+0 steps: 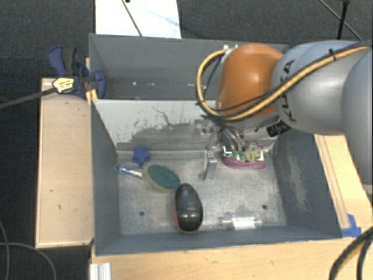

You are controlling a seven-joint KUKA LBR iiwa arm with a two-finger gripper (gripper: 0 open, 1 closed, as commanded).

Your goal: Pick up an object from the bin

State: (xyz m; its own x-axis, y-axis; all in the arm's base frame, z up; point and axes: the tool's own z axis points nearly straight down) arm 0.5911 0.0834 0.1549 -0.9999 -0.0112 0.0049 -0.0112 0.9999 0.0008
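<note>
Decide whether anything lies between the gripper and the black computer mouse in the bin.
Nothing visible does. Bare bin floor separates the gripper from the black computer mouse. The green oval pad lies off toward the view's left, clear of that path.

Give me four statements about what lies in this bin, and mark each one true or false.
The black mouse lies near the wall of the bin at the view's bottom. True.
The green oval pad lies right of the mouse. False: it lies up and to its left.
The gripper touches the mouse. False: it is apart, farther up the view, beside a purple thing.
A small white thing lies right of the mouse. True.
</note>
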